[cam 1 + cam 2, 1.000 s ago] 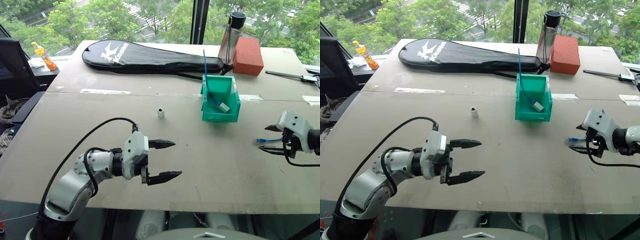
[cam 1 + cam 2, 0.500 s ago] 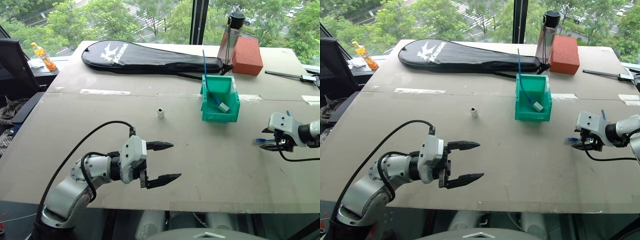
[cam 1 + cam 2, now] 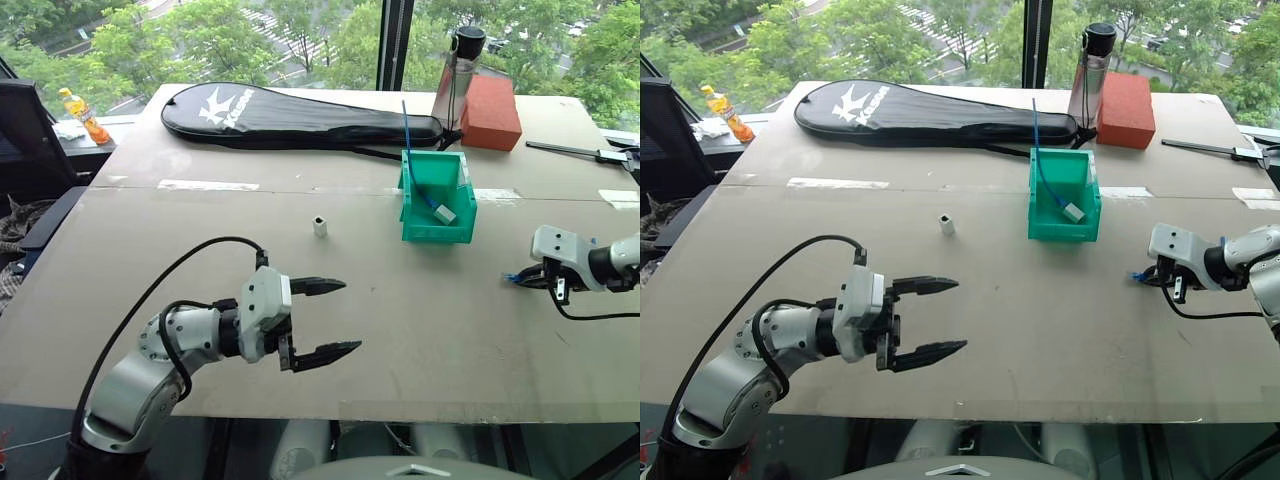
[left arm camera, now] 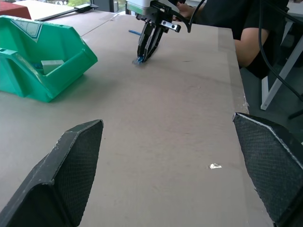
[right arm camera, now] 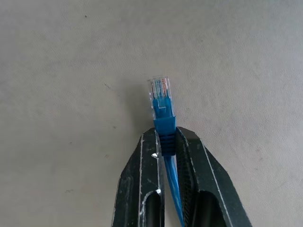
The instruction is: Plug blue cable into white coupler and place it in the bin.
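The blue cable's point(image 5: 163, 122) clear plug lies on the table at the right, and my right gripper point(image 5: 166, 136) is shut on the blue boot just behind it, fingers pointing down at the tabletop point(image 3: 528, 282). Standing upright near the table's middle is the white coupler point(image 3: 320, 226), far to the left of that gripper. Behind and between them is the teal bin point(image 3: 437, 234), which holds a straight blue cable with a grey-white block point(image 3: 446, 214). My left gripper point(image 3: 350, 316) hovers open and empty over the near table, pointing right.
A black racket bag point(image 3: 300, 112), a bottle point(image 3: 457, 75) and a red-brown block point(image 3: 494, 105) line the far edge. An orange bottle point(image 3: 78, 108) stands on a side surface at far left. A person's arm point(image 4: 246, 42) rests past the table's right edge.
My right gripper has sunk to the table and shut on the blue cable's plug end. The left gripper has stayed put and open.
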You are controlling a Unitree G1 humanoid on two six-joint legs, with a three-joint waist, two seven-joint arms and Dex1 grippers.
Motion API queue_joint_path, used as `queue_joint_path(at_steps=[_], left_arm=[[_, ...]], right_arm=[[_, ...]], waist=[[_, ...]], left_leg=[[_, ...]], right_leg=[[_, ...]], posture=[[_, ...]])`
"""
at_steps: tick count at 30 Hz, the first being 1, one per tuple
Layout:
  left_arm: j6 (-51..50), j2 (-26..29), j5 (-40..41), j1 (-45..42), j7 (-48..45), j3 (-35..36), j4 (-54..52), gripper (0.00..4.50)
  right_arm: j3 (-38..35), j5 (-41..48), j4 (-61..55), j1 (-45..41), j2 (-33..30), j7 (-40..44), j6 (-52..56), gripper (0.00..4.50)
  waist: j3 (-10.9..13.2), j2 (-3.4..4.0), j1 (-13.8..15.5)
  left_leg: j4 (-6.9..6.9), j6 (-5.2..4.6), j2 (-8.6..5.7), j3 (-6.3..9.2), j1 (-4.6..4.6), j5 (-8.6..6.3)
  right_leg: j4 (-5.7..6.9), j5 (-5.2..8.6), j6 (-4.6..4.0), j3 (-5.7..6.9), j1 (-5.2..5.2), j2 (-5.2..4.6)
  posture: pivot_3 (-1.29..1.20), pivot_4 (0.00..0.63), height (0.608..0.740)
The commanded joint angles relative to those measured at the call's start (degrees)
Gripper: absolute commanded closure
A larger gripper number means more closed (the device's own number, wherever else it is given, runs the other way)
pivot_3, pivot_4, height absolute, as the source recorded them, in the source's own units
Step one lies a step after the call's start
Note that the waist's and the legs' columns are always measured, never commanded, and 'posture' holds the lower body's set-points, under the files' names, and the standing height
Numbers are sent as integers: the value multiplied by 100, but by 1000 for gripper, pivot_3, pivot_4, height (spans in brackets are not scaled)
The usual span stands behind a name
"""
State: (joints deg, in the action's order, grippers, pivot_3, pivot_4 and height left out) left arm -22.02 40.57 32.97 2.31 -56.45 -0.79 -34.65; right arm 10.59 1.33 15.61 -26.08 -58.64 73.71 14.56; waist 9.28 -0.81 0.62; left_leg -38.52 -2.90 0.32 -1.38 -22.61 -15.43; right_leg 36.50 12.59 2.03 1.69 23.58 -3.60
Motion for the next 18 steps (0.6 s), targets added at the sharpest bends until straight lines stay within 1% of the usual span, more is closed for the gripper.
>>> queue_joint_path(at_steps=[1, 4, 5, 7, 9, 10, 12, 14, 16, 18], left_arm=[[-146, -50, 168, -163, 152, 22, -134, 0], [-240, 28, 132, -334, 77, -36, -41, 0], [-210, 66, 32, -406, 30, -82, 26, 0], [-160, 105, -91, -542, -64, -143, 198, 0], [-95, 125, -149, -664, -174, -166, 412, 0], [-57, 138, -183, -714, -222, -161, 516, 0], [5, 170, -209, -768, -328, -112, 684, 0], [99, 222, -271, -798, -418, -62, 849, 0], [207, 279, -344, -794, -505, -31, 977, 0], [250, 292, -354, -783, -531, -9, 1033, 0]], right_arm=[[-127, 428, -1164, 126, -44, 271, 799, 4442], [0, 722, -2474, 184, -55, 356, 1692, 4442], [127, 794, -2899, 104, 16, 333, 2041, 4442], [486, 846, -3525, -141, 251, 220, 2664, 4442], [958, 696, -3814, -435, 600, -8, 3055, 4442], [1171, 635, -3864, -571, 794, -122, 3214, 4442], [1540, 508, -3750, -841, 1226, -387, 3458, 4442], [1959, 178, -3363, -1089, 1590, -649, 3372, 4442], [2150, 7, -2869, -1289, 2049, -1002, 3371, 4442], [2287, -83, -2575, -1383, 2221, -1073, 3302, 4442]], waist=[[1, 2, 3], [6, 10, 16], [7, 12, 16], [7, 11, 3], [7, 11, 4], [7, 10, 7], [8, 9, 9], [8, 10, 18], [9, 7, 15], [9, 7, 16]], left_leg=[[1, 0, 2, 4, 0, 0], [2, 1, 4, 12, -4, 0], [1, 1, 4, 15, -5, 0], [2, 1, 4, 15, -5, 0], [1, 1, 4, 14, -4, 0], [0, 1, 3, 13, -5, 0], [-4, 1, 2, 13, -9, 0], [-6, 2, 1, 12, -13, 0], [-5, 2, -2, 12, -14, 1], [-5, 4, -3, 12, -16, 2]], right_leg=[[5, 0, -1, -1, 2, 0], [10, -1, 2, -2, 5, 1], [12, -11, 20, -1, 6, 1], [12, -11, 20, 4, 8, 1], [12, -9, 17, 11, 8, 2], [11, 0, 2, 13, 8, 1], [11, 1, -1, 14, 10, 0], [11, 1, -1, 14, 12, -1], [10, 1, -1, 14, 13, -3], [9, 1, -1, 14, 14, -3]], posture=[[0, 150, 740], [0, 150, 740], [0, 150, 740], [0, 150, 740], [0, 150, 740], [0, 150, 740], [0, 150, 740], [0, 150, 740], [0, 150, 740], [0, 150, 740]])
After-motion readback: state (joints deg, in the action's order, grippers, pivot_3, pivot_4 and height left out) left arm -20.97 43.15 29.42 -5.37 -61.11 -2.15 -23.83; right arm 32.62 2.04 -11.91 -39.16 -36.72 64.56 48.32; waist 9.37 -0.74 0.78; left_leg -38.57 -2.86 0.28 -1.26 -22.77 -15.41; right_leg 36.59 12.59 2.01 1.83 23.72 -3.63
